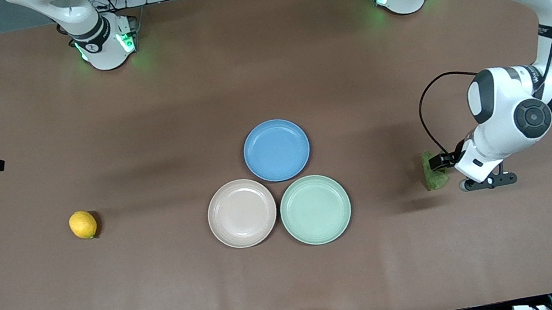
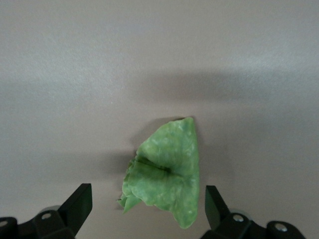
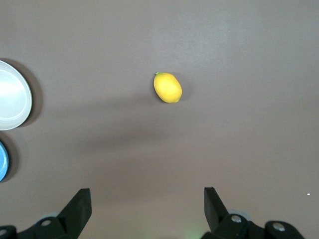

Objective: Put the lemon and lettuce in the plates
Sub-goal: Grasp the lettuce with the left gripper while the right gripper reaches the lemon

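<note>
**Lemon and lettuce both on the table, plates bare**

The lemon (image 1: 83, 225) lay on the brown table (image 1: 165, 299) toward the right arm's end, well apart from the plates. In the right wrist view it sat alone on bare tabletop, whole and sharp, its small green tip showing.

The lettuce (image 1: 435, 179) lay toward the left arm's end, about as near the front camera as the lemon. From the front only part of it showed; the left gripper's black finger covered the rest. The left wrist view gave it better: a wrinkled green piece, flat on the table, ragged at one edge.

The beige plate (image 1: 242, 213) and the green plate (image 1: 315, 209) sat side by side at mid-table, rims touching or nearly so; which, could not be told. The blue plate (image 1: 276, 150) sat just beside both, farther from the front camera. Nothing lay in any of them. In the right wrist view the beige and blue plates were cut off at the frame's edge.

The left gripper (image 2: 149, 204) hung low over the lettuce, jaws spread wide, one finger on each side of the leaf and neither touching it. One of its fingertips showed in the front view.

The right gripper (image 3: 148, 206) hung over bare table near the lemon, jaws spread and holding nothing. In the front view that arm was mostly cut off at the frame's edge.
</note>
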Robot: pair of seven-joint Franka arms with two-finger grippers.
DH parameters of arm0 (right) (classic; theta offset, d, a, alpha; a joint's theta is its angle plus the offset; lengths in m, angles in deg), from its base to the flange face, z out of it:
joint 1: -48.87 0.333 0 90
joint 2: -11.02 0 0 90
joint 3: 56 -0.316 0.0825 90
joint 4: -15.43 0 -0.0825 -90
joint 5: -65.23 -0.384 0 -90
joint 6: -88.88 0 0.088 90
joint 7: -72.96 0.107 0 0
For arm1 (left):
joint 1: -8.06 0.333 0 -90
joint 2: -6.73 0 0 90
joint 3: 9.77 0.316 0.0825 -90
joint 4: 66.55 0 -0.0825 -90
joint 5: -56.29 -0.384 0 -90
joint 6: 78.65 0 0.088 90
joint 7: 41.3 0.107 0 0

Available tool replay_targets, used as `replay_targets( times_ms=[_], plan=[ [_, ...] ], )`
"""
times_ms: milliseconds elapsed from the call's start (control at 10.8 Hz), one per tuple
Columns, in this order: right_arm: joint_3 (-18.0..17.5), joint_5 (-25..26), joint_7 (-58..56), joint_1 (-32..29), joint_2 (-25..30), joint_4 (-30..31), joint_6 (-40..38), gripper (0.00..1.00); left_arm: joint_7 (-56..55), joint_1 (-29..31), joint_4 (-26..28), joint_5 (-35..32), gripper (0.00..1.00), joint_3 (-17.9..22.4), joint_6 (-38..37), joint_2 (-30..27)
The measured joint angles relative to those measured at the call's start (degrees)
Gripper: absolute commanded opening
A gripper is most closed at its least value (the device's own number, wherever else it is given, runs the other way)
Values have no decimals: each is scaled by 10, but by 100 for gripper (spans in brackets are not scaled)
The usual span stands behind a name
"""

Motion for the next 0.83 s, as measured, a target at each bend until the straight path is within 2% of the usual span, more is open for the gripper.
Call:
replay_targets(
  times_ms=[556,833],
  plan=[
    [0,0,0,0,0,19,30,100,1,-3,13,-1,94,0,25,17],
    [-3,0,0,1,-6,67,105,100,1,-5,14,-1,87,-1,48,39]
  ],
)
